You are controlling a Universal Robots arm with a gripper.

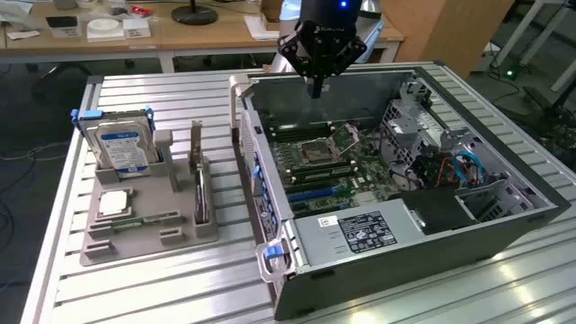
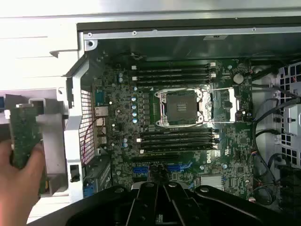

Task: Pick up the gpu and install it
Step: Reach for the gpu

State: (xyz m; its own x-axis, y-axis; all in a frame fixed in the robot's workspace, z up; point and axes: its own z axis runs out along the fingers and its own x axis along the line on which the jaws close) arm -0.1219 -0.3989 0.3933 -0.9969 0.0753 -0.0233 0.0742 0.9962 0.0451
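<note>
In the exterior view the gripper [image 1: 315,89], jaws pressed together on nothing, hangs at upper centre over the open case [image 1: 405,270], the gpu [image 1: 198,177] standing unpicked in the holder [image 1: 135,237] at the exterior view's left (nothing installed), and in the wrist view a hand [image 2: 19,181] seemingly touches that card outside the case.

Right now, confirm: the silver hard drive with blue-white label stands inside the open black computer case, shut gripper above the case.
No. The exterior view shows the silver hard drive standing in the grey holder beside the case; the shut gripper is above the case.
</note>
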